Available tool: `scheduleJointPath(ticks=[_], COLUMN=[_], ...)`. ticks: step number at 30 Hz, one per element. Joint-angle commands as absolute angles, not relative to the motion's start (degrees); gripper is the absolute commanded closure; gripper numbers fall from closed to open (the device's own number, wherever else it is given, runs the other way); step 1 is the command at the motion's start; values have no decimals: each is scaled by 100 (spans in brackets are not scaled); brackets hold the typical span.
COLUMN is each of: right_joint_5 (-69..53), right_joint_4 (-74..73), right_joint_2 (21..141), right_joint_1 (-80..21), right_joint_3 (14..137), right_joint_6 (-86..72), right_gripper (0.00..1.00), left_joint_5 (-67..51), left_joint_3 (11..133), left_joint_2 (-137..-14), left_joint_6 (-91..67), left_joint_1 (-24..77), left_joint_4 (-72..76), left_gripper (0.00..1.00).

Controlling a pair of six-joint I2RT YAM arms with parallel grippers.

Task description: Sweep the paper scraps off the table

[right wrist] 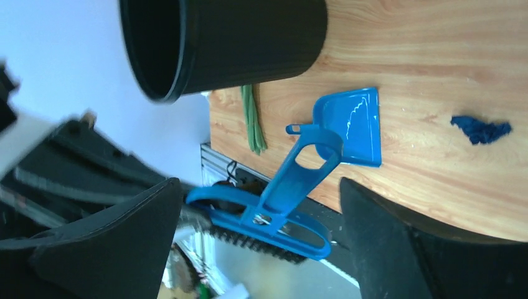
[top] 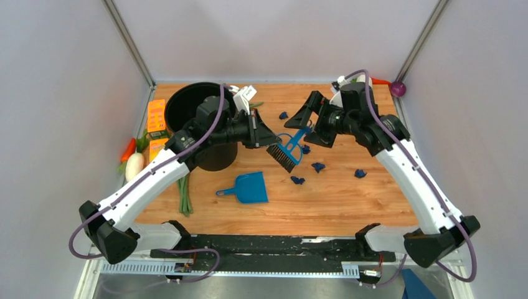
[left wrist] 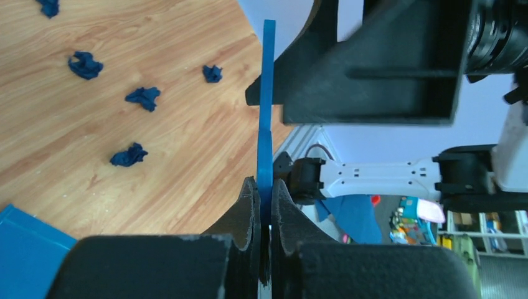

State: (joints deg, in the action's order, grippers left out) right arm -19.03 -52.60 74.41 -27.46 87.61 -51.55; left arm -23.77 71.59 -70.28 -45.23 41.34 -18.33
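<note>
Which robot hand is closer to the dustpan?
Left. The left gripper, holding the brush, hangs just beyond the dustpan; the right gripper is open, farther back and to the right.

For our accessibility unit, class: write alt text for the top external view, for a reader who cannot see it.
Seen from above, the left tool grips a blue hand brush while the open right tool sits at its handle. Dark blue paper scraps dot the wooden table, with a blue dustpan nearby.

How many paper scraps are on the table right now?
5 paper scraps: one farthest back, three clustered in the middle, one to their right. Others may be hidden.
</note>
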Motion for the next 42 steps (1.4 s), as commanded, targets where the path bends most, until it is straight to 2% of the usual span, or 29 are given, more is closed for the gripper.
scheduleJointPath(ticks=[1, 4, 7, 10, 15, 20, 26, 30, 34, 37, 42], right_joint_5=[-2688, -3066, -3382, -4444, -5159, -5826, -5046, -4992, -5413, -5467, -5721], right_joint_4=[-4229, -4219, -4097, -3622, -3595, -3577, -3577, -3481, -2647, -2654, -2593], right_joint_2=[6716, 6391, 6022, 5827, 5784, 5661, 5194, 5300, 5309, 5379, 5475], right_joint_1=[-2742, -2672, -2567, -2461, -2444, -2303, -1987, -1978, -1977, -1969, -1969], right_joint_3=[8438, 8332, 8096, 7744, 7734, 7796, 7690, 7699, 7453, 7488, 7471], right_joint_6=[-4063, -3394, -3059, -3023, -2883, -3014, -3260, -3568, -4148, -4104, -4131], right_gripper=[0, 1, 8, 11, 18, 18, 16, 16, 17, 20, 39], left_joint_5=[-3802, -4375, -5523, -6309, -6898, -6944, -7294, -7392, -7444, -7392, -7339], left_joint_3=[7637, 7821, 8042, 8235, 8042, 8209, 8235, 8244, 8227, 8200, 8270], left_joint_2=[-7075, -7110, -7303, -7576, -7374, -7330, -7155, -7040, -6935, -6917, -6987], left_joint_6=[-4438, -4430, -4508, -4517, -5359, -5150, -5483, -5511, -5423, -5423, -5423], left_joint_1=[3710, 3525, 3305, 3287, 3252, 3016, 2892, 2892, 2927, 2918, 2997], left_joint_4=[-2320, -2654, -3101, -3375, -2227, -2505, -2189, -2162, -2206, -2224, -2180], left_gripper=[100, 100, 100, 100, 100, 100, 100, 100, 100, 100, 100])
